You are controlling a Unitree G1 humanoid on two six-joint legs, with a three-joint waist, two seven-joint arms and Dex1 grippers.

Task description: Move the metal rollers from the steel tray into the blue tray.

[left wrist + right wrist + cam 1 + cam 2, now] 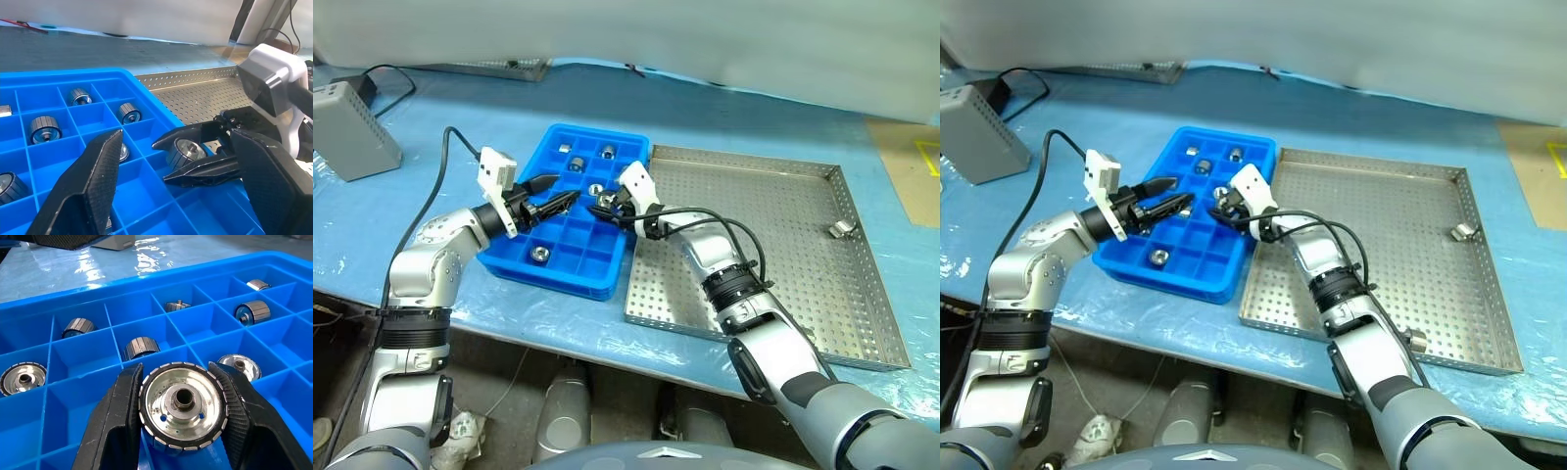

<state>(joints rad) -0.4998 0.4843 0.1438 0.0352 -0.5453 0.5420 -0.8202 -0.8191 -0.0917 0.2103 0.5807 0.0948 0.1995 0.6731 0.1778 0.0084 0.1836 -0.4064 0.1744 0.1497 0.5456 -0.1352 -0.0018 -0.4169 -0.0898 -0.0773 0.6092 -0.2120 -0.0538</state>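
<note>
The right gripper [178, 404], jaws clamped on a roller [182, 404], hovers over the blue tray [607, 284] near the steel tray's [862, 294] edge, ready to release into an empty cell; the left gripper [176, 176] waits open-jawed, empty.

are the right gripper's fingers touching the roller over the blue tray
Touching. The right wrist view shows the right gripper with both fingers pressed against the ribbed rim of the roller above the blue tray.

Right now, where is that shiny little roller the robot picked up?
The roller is pinched in the right gripper, held over the blue tray near its edge beside the steel tray.
</note>
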